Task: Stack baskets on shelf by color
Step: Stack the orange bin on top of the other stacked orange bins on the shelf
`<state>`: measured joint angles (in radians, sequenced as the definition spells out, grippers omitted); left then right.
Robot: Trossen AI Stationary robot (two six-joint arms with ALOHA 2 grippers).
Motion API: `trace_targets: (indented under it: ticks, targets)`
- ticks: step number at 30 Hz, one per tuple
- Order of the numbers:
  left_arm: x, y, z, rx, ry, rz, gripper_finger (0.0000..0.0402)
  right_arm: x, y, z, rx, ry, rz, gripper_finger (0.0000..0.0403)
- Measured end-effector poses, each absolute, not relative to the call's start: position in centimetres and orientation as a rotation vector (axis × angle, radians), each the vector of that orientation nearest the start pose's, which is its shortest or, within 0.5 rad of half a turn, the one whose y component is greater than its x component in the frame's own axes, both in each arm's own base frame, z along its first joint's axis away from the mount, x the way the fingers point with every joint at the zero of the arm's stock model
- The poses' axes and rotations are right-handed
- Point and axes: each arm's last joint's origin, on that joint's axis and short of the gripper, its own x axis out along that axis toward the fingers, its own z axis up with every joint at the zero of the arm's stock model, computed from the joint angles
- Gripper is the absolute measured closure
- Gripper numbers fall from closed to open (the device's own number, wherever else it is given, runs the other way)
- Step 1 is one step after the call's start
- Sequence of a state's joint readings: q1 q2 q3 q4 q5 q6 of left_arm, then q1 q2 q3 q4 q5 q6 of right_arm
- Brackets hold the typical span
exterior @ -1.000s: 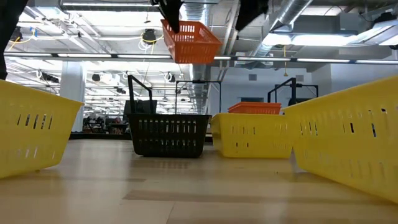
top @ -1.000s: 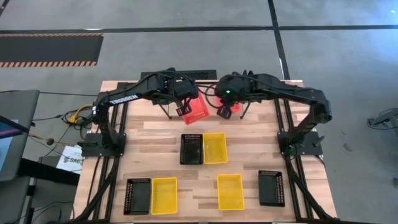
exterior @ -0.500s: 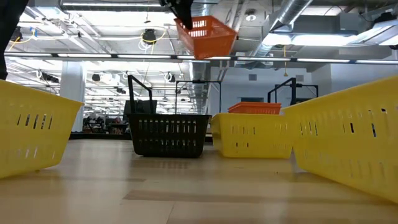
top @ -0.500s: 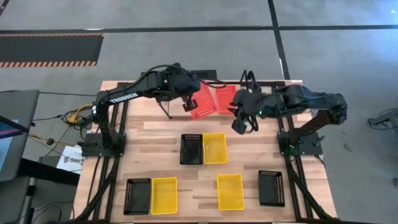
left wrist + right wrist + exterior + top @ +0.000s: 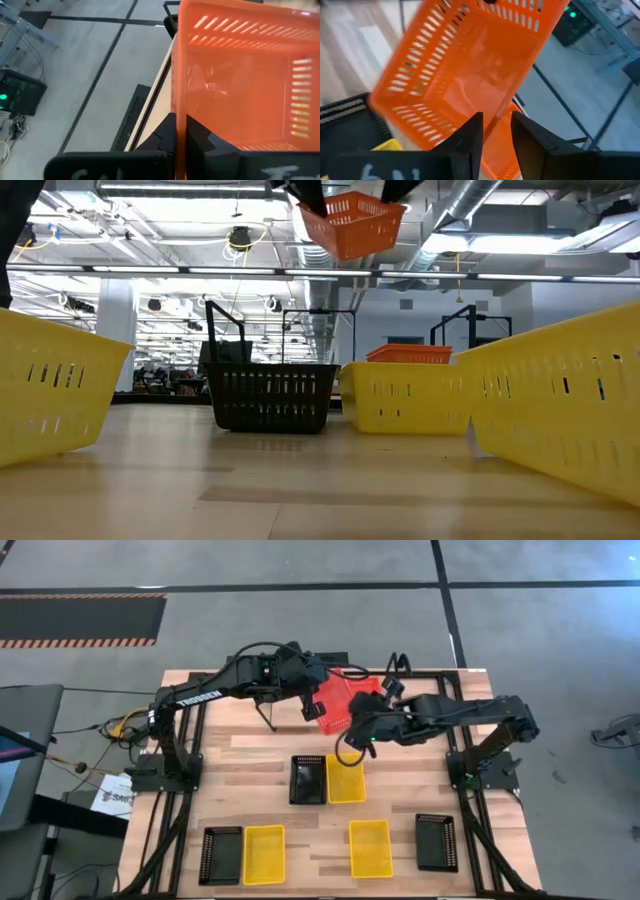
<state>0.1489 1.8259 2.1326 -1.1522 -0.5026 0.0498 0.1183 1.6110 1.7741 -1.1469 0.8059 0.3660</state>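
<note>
Left fingers (image 5: pixel 180 145) pinch red basket (image 5: pixel 235 80) wall | right fingers (image 5: pixel 495 132) astride opposite rim

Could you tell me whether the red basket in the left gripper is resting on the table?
No, the low view shows the red basket hanging high above the table.

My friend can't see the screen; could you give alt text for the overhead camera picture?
Seen from above, the left gripper holds a red basket in the air at the table's far edge, with the right gripper at its other side. Three yellow and three black baskets lie on the table.
</note>
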Motion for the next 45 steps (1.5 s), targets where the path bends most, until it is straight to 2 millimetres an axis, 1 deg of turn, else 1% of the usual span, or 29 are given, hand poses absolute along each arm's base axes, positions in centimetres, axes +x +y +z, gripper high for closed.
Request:
trace_targets:
  ticks: [9, 17, 19, 20, 23, 24, 29, 31, 34, 38, 40, 42, 45]
  targets:
    - [35.8, 6.5, 42.1, 0.213, 0.864, 0.579, 0.0402, 32.4, -0.8, 38.0, -0.125, 0.814, -0.852, 0.0280]
    - [35.8, 6.5, 42.1, 0.218, 0.864, 0.574, 0.0402, 33.2, -2.5, 37.4, -0.099, 0.826, -0.879, 0.0287]
    - [35.9, 6.4, 42.1, 0.217, 0.862, 0.573, 0.0402, 33.2, -2.9, 37.4, -0.068, 0.832, -0.858, 0.0303]
    - [35.9, 6.4, 42.1, 0.218, 0.862, 0.572, 0.0402, 33.2, -3.1, 37.4, -0.052, 0.837, -0.847, 0.0317]
    - [35.9, 6.4, 42.1, 0.217, 0.862, 0.572, 0.0401, 33.2, -3.5, 37.3, -0.024, 0.846, -0.833, 0.0379]
    - [35.9, 6.4, 42.1, 0.217, 0.858, 0.575, 0.0401, 33.2, -3.6, 37.4, -0.024, 0.844, -0.834, 0.0388]
    - [36.0, 6.3, 42.3, 0.235, 0.843, 0.567, 0.0396, 33.1, -3.7, 37.4, -0.035, 0.851, -0.831, 0.0397]
    - [36.2, 6.2, 42.4, 0.257, 0.834, 0.557, 0.0385, 33.1, -3.7, 37.5, -0.038, 0.852, -0.830, 0.0398]
    - [36.3, 5.9, 42.9, 0.290, 0.809, 0.540, 0.0356, 33.1, -3.7, 37.4, -0.041, 0.855, -0.825, 0.0399]
    - [36.1, 5.2, 44.9, 0.338, 0.714, 0.529, 0.0301, 33.3, -3.6, 37.1, -0.050, 0.890, -0.783, 0.0401]
    - [35.9, 4.7, 45.6, 0.392, 0.710, 0.567, 0.0272, 33.6, -3.4, 37.2, -0.051, 0.855, -0.772, 0.0401]
    - [35.7, 4.1, 46.1, 0.444, 0.703, 0.609, 0.0246, 33.6, -3.2, 37.7, -0.054, 0.827, -0.763, 0.0401]
    - [35.2, 3.2, 47.0, 0.500, 0.698, 0.702, 0.0216, 33.5, -3.4, 37.8, -0.071, 0.827, -0.766, 0.0402]
